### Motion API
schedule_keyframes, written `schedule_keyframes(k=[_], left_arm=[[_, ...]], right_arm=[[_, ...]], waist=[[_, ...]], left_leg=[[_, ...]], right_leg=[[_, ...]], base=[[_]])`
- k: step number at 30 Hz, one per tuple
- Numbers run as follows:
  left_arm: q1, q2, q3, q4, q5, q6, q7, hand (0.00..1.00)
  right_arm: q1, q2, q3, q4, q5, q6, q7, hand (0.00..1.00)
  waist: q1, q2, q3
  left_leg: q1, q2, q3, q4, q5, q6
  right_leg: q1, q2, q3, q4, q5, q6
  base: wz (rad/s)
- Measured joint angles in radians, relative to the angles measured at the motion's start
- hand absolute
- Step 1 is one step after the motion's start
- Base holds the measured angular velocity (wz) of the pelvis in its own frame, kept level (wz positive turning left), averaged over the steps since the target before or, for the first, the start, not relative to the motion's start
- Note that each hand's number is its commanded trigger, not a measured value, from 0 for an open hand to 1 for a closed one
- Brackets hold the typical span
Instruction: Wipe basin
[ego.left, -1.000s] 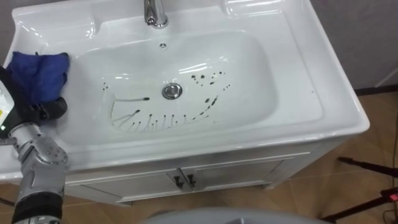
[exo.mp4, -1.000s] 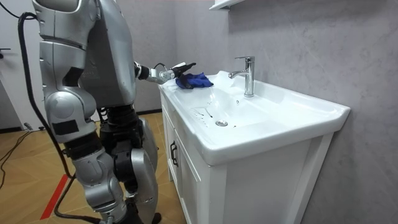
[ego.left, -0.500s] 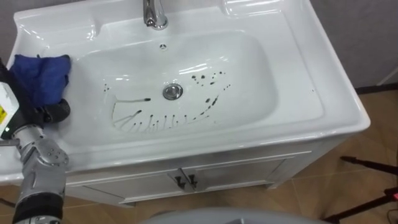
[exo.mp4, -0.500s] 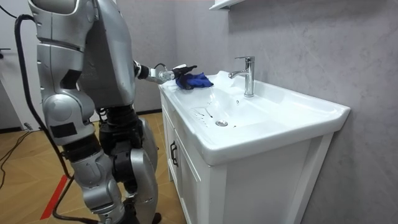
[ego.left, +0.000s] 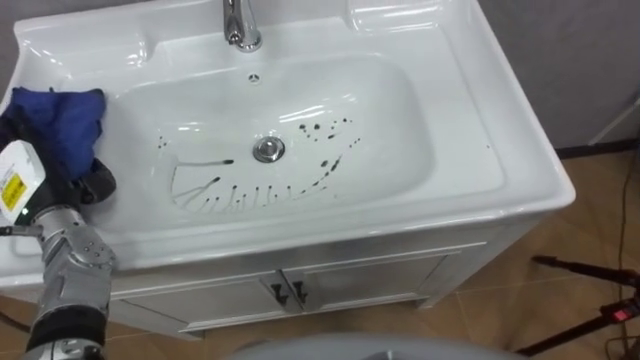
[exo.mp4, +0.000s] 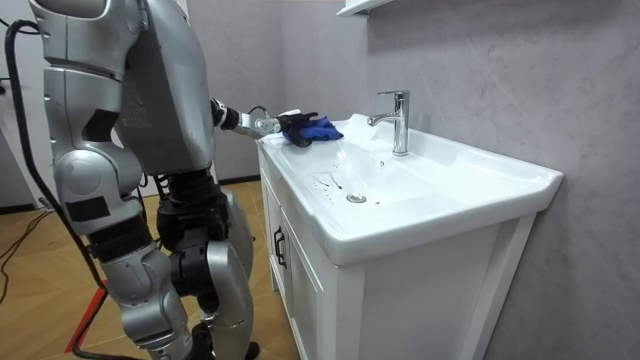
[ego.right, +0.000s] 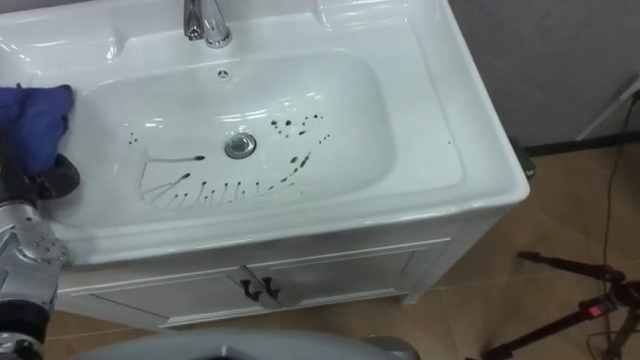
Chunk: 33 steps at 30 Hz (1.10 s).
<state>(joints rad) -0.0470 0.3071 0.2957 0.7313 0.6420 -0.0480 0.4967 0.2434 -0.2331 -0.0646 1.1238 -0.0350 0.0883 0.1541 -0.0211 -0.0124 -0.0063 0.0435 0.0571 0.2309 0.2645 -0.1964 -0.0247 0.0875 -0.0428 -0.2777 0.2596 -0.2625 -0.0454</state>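
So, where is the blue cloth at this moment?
In the left eye view the blue cloth lies on the flat left rim of the basin, beside the bowl, with the robot's left hand closed on its near edge.

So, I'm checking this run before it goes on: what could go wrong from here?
1. The blue cloth sits bunched on the basin's left rim at the left hand, apart from the dark marks. A bunched cloth may skip the thin streaks.
2. The marks lie on both sides of the drain, so one pass may smear them or leave some.
3. A wide sweep could knock the faucet.
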Motion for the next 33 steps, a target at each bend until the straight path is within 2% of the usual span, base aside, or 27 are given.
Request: schedule_keyframes(k=[8, 12, 13, 14, 16, 21, 28, 30, 33], left_arm=[[-0.010, 0.013, 0.000, 0.031, -0.001, -0.004, 0.009, 0.00], [-0.017, 0.014, 0.005, 0.051, 0.000, -0.004, 0.015, 0.00], [-0.025, 0.015, 0.005, 0.064, 0.000, -0.005, 0.018, 0.72], [-0.028, 0.016, 0.005, 0.069, -0.001, -0.005, 0.019, 1.00], [-0.035, 0.021, 0.005, 0.084, -0.001, -0.005, 0.019, 1.00], [-0.066, 0.030, 0.007, 0.105, -0.002, -0.004, 0.040, 1.00], [-0.061, 0.046, 0.022, 0.105, 0.004, -0.001, 0.049, 1.00], [-0.058, 0.069, 0.030, 0.107, 0.008, 0.009, 0.044, 1.00], [-0.055, 0.075, 0.048, 0.107, 0.008, 0.020, 0.044, 1.00]], right_arm=[[-0.003, 0.000, 0.001, 0.007, -0.005, 0.001, -0.002, 0.00], [-0.005, 0.000, 0.001, 0.001, -0.011, 0.016, -0.001, 0.00], [-0.006, 0.000, 0.001, 0.001, -0.012, 0.019, 0.000, 0.00], [-0.007, 0.000, 0.001, 0.001, -0.013, 0.021, 0.000, 0.00], [-0.008, 0.000, 0.001, 0.000, -0.013, 0.023, 0.001, 0.00], [-0.003, -0.001, 0.001, 0.000, -0.012, 0.046, 0.002, 0.00], [-0.005, -0.002, 0.000, -0.003, -0.014, 0.044, 0.012, 0.00], [-0.005, -0.003, -0.001, -0.002, -0.018, 0.045, 0.013, 0.00], [-0.003, -0.006, -0.002, -0.001, -0.024, 0.046, 0.027, 0.00]], waist=[[0.002, -0.008, -0.0027], [0.003, -0.017, -0.0057], [0.005, -0.019, -0.0067], [0.005, -0.020, -0.0068], [0.008, -0.020, -0.0069], [0.028, -0.018, -0.0081], [0.029, -0.013, -0.0092], [0.029, -0.011, -0.0107], [0.028, -0.006, -0.0111]], left_leg=[[-0.001, 0.006, 0.000, 0.010, 0.000, -0.001], [-0.003, 0.008, 0.001, 0.013, 0.000, -0.001], [-0.003, 0.010, 0.001, 0.015, 0.000, -0.001], [-0.004, 0.011, 0.001, 0.020, 0.000, -0.002], [-0.007, 0.019, 0.001, 0.039, -0.005, -0.010], [-0.006, 0.024, 0.001, 0.041, -0.005, -0.010], [0.007, 0.025, 0.011, 0.040, -0.005, -0.010], [0.009, 0.024, 0.012, 0.037, -0.005, -0.010], [0.015, 0.020, 0.013, 0.025, -0.005, -0.010]], right_leg=[[0.000, 0.005, 0.004, 0.005, -0.002, -0.008], [-0.002, 0.005, 0.003, 0.017, -0.009, -0.013], [-0.002, 0.006, 0.003, 0.017, -0.009, -0.014], [-0.001, 0.006, 0.002, 0.017, -0.009, -0.015], [-0.001, 0.011, 0.003, 0.019, -0.010, -0.019], [0.000, 0.014, 0.004, 0.020, -0.011, -0.026], [0.016, 0.016, 0.012, 0.013, -0.011, -0.026], [0.016, 0.014, 0.015, 0.013, -0.011, -0.026], [0.015, 0.012, 0.015, 0.012, -0.011, -0.025]], base=[[-0.01], [0.00], [0.00], [0.00], [-0.03], [-0.03], [-0.03], [-0.05], [0.00]])
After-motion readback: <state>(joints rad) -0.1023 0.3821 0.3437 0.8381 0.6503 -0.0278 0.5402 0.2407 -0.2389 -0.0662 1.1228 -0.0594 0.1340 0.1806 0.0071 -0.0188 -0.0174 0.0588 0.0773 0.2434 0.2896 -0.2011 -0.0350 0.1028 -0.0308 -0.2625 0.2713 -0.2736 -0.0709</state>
